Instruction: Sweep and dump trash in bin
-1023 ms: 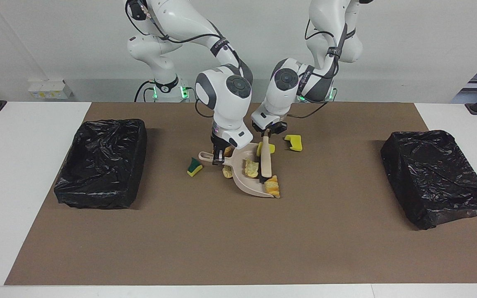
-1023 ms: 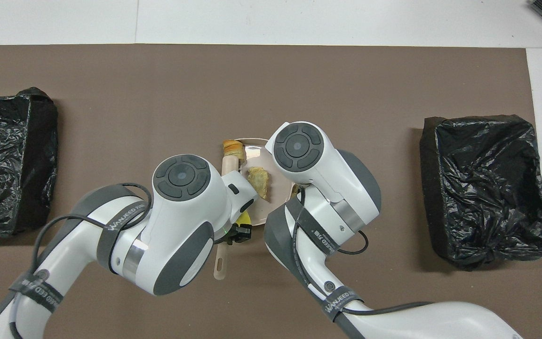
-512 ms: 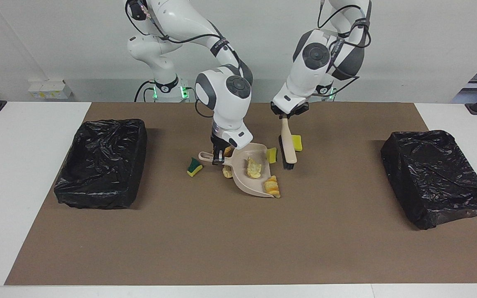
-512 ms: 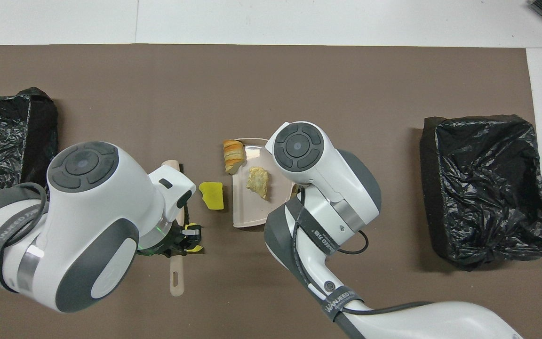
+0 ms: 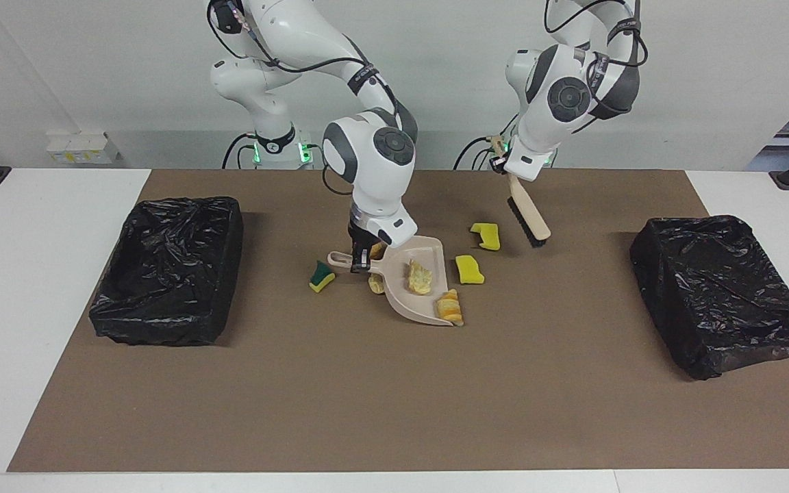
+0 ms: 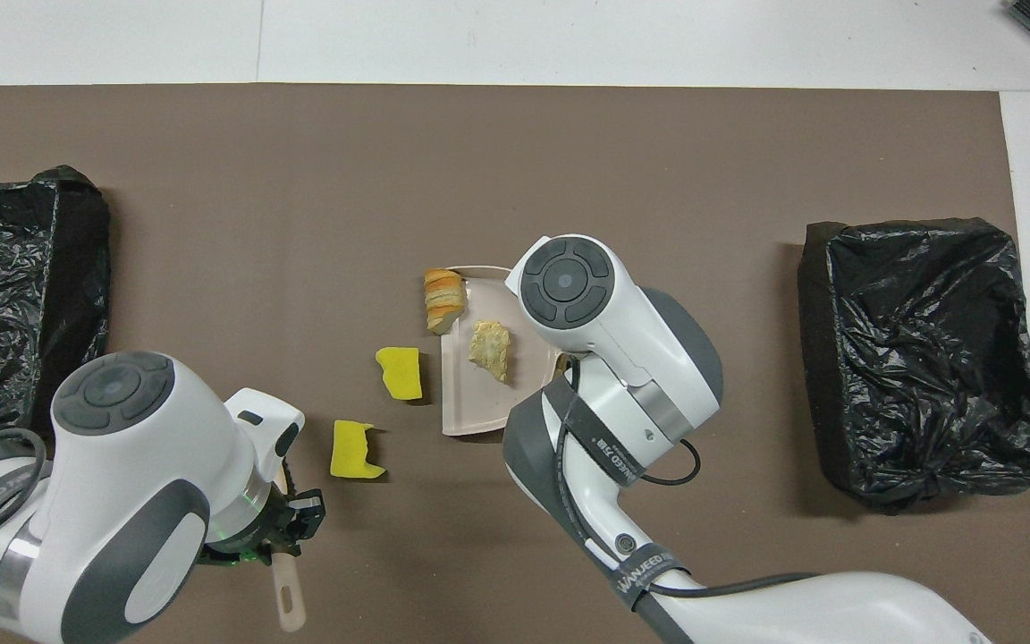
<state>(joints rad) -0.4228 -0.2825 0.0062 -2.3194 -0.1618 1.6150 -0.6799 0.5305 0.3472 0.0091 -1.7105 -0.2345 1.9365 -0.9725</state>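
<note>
Right gripper (image 5: 363, 255) clamped on the handle of the beige dustpan (image 5: 416, 287), pan resting flat on the brown mat (image 5: 394, 397) mid-table. Left gripper (image 5: 504, 161) closed around the brush (image 5: 529, 218) handle, brush hanging tilted in the air, bristles down, over the mat near the robots toward the left arm's end.

Trash: one pale crumbly lump (image 5: 419, 277) lies inside the dustpan; an orange bread-like lump (image 5: 450, 307) sits at the pan's open lip, partly on it. A plain yellow sponge bit (image 5: 469, 269) lies just beside the pan's edge toward the left arm's end; another yellow bit (image 5: 486, 235) lies nearer the robots than that one, close under the brush. A green-faced sponge bit (image 5: 321, 276) lies by the pan handle toward the right arm's end. Two small tan lumps (image 5: 375, 283) sit touching or almost touching the pan by the right gripper, partly hidden.

Black-bagged bin (image 5: 167, 268) at the right arm's end, second black-bagged bin (image 5: 722, 292) at the left arm's end, both on the mat. White table (image 5: 31, 226) under the mat, plain grey-white wall at the back
</note>
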